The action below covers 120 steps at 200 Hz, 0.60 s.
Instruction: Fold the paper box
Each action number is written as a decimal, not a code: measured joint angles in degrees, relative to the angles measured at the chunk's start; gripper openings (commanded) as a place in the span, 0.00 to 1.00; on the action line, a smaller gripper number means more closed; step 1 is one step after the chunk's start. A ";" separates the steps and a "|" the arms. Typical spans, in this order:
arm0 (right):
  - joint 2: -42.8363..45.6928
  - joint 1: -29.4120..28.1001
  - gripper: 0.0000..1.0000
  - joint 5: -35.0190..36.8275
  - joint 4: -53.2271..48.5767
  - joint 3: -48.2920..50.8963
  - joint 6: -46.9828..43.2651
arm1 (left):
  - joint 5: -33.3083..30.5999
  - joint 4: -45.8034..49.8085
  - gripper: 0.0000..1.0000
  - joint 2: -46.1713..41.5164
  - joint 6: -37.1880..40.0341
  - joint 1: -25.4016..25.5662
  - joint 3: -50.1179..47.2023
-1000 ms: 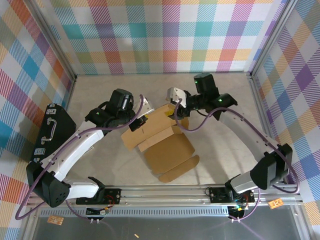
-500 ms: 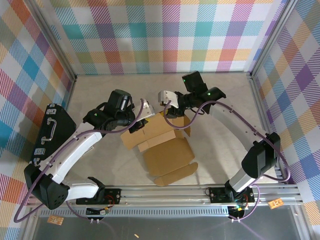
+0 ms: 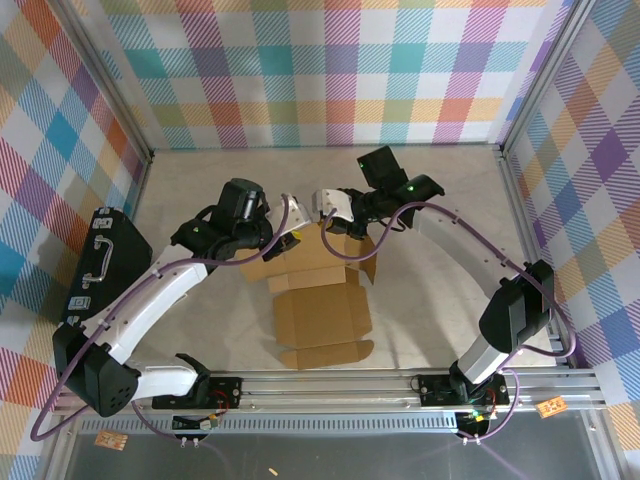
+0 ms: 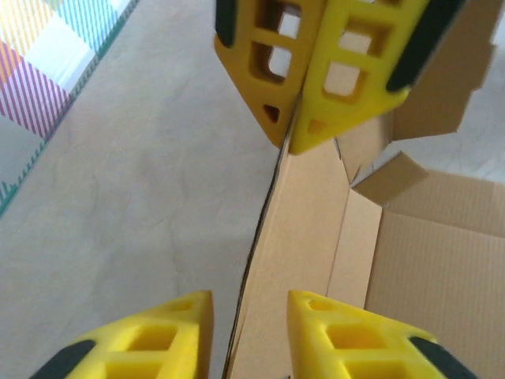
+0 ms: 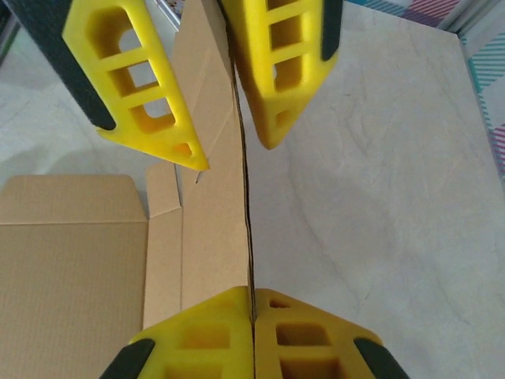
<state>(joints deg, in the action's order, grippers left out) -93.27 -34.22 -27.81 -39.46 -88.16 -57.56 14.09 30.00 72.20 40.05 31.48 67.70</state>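
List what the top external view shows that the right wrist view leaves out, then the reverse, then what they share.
Top external: the whole paper box, its near part flat and its far panel raised, the black case at far left, and the metal rail at the near edge.
Right wrist: close up, the right gripper pinched shut on the raised panel's thin edge, with the left gripper open astride that edge.
Both: brown cardboard, the pale table, and the two grippers meeting at the panel.

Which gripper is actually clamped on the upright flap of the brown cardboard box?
The right gripper: its yellow fingers meet on the upright flap of the brown corrugated cardboard box. The left gripper straddles that flap with fingers apart.
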 measured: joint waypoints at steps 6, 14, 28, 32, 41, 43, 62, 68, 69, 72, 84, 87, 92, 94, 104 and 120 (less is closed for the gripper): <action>0.00 0.00 0.00 0.50 0.44 0.39 -0.02 | 0.11 -0.52 0.48 -0.09 -1.05 -0.35 -0.17; -0.02 0.00 0.00 1.22 0.94 1.05 -0.13 | 0.46 -1.38 0.61 -0.57 -2.58 -0.74 -0.42; -0.02 0.11 0.00 2.16 1.81 2.38 -0.17 | 0.59 -3.02 0.68 -2.38 -6.08 -1.86 -1.07; -0.02 0.13 0.00 2.38 2.12 2.75 -0.17 | 0.57 -3.56 0.70 -3.21 -7.48 -2.34 -1.33; -0.02 0.24 0.00 2.75 2.62 3.41 -0.13 | 0.20 -4.74 0.73 -5.16 -10.10 -3.37 -1.86; -0.02 0.33 0.00 2.78 2.71 3.54 -0.13 | -0.09 -4.94 0.73 -5.68 -11.19 -3.63 -1.99; -0.02 0.57 0.00 2.73 3.58 3.98 0.04 | -2.64 -6.40 0.72 -9.27 -20.44 -6.05 -2.16; -0.02 0.57 0.00 2.73 3.80 4.00 0.04 | -3.19 -6.38 0.72 -9.73 -22.91 -6.71 -1.99; -0.02 0.57 0.00 2.73 3.85 4.00 0.04 | -3.30 -6.36 0.72 -9.79 -23.63 -6.88 -1.95; -0.02 0.63 0.00 2.73 3.91 4.00 0.04 | -3.50 -6.34 0.71 -9.90 -24.63 -7.19 -1.86; -0.02 0.83 0.00 2.71 4.22 4.04 0.04 | -4.20 -6.10 0.71 -9.73 -29.88 -8.20 -1.55; -0.02 0.83 0.00 2.73 4.31 4.09 0.04 | -4.22 -6.01 0.71 -9.57 -30.91 -8.37 -1.53; -0.02 0.83 0.00 2.73 4.33 4.11 0.04 | -4.31 -5.92 0.71 -9.27 -32.87 -8.57 -1.53; -0.02 0.85 0.00 2.73 4.35 4.13 0.07 | -4.33 -5.84 0.71 -9.07 -33.81 -8.66 -1.53; -0.02 0.87 0.00 2.73 4.52 4.22 0.07 | -4.33 -4.98 0.70 -8.09 -37.73 -8.94 -1.36; -0.02 0.87 0.00 2.73 4.76 4.28 0.09 | -4.00 -2.25 0.68 -5.09 -43.43 -9.46 0.13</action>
<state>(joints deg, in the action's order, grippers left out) -93.30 -33.34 -25.08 -34.70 -83.88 -57.47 10.09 27.75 67.11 -3.38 22.02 67.83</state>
